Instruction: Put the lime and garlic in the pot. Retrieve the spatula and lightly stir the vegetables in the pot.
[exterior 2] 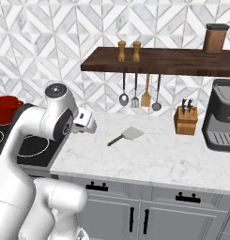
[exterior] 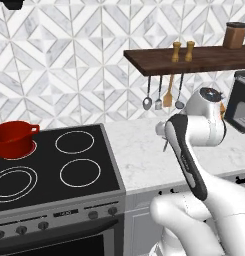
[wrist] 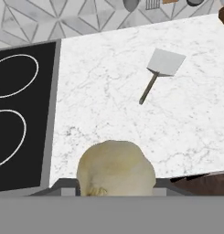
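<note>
A pale, lumpy garlic (wrist: 115, 167) bulb sits right at the bottom of the hand view, where the fingertips stand, and it hides them; my gripper (exterior 2: 89, 125) is shut on it. The hand hovers over the marble counter just right of the stove. The red pot (exterior: 13, 138) stands on the stove's back left burner, well to the left of the hand; its inside is hidden. The spatula (wrist: 162, 65) lies flat on the counter to the right of the hand, pale blade toward the wall; it is also in the right base view (exterior 2: 127, 135). The lime is out of view.
The black stove (exterior: 84, 170) has bare burner rings between hand and pot. Metal spoons and a wooden turner (exterior 2: 146, 97) hang under a dark shelf (exterior 2: 158, 61). A knife block (exterior 2: 186, 120) and a coffee machine (exterior 2: 222, 115) stand at the counter's right.
</note>
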